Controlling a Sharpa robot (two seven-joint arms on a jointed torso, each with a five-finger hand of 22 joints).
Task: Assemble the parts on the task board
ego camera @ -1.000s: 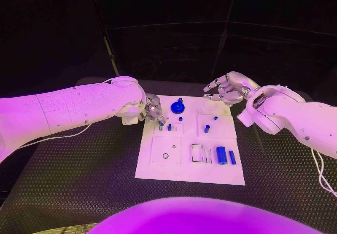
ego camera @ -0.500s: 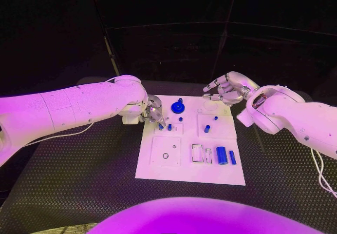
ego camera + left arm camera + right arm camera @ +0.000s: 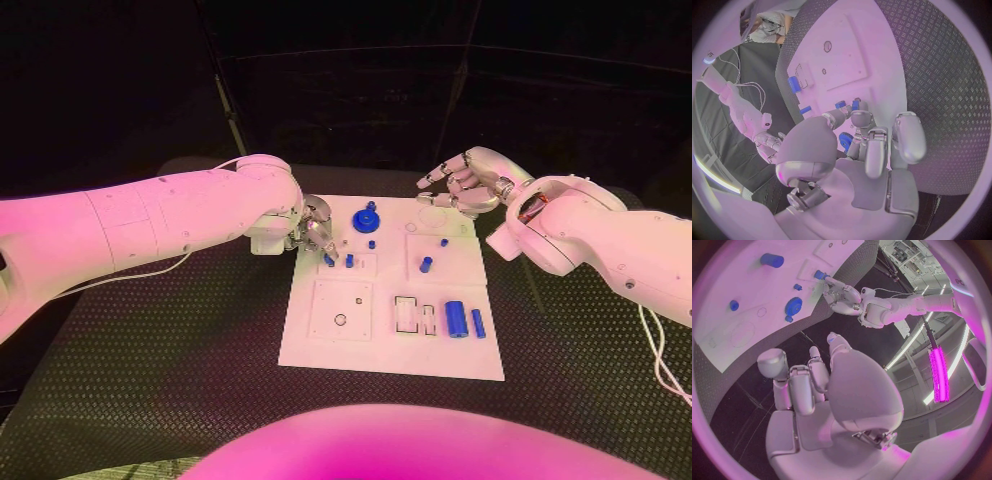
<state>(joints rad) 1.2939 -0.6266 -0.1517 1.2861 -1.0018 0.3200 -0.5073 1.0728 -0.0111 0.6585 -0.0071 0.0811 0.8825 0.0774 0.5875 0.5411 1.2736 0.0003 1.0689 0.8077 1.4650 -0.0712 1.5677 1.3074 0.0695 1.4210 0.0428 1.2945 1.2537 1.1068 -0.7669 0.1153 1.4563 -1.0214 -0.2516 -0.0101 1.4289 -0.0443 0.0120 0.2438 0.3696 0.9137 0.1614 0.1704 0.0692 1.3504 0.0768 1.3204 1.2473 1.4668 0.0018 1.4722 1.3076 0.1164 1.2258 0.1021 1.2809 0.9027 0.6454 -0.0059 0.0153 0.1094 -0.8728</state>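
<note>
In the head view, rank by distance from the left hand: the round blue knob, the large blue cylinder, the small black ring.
1. Round blue knob, just beside the left hand, board's far end.
2. Small black ring, on the board's left half.
3. Large blue cylinder, near the board's right edge.

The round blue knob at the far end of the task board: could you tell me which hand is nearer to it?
Left. The left hand sits just beside the round blue knob, at the board's left edge. The right hand hovers farther off, past the task board's far right corner.

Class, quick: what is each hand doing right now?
Left hand: fingers closed round a small blue peg at the white task board.
Right hand: open, holding nothing.
</note>
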